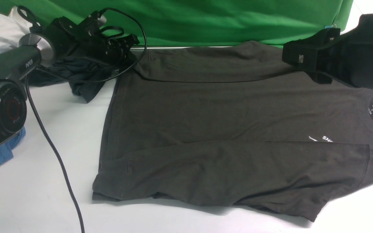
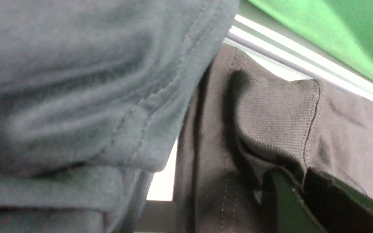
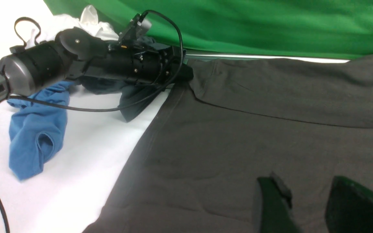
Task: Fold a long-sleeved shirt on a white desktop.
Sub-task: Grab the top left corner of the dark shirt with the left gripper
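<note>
The dark brownish-charcoal knit long-sleeved shirt [image 1: 206, 123] is spread flat on the smooth matte white desktop [image 1: 37, 194]. Both sleeves are laid across the body, the nearer one along the front edge. Near the collar, the right gripper [image 3: 304, 194] is held over the cloth, jaws apart and nothing between them. At the far hem corner, the left gripper [image 2: 295, 181] is seen pinched on a ribbed cuff. A crumpled bluish dark-grey garment [image 1: 83, 89] is bunched just beside that corner. It could be dragged along, or the shallow pinch lost, once the cuff is lifted.
</note>
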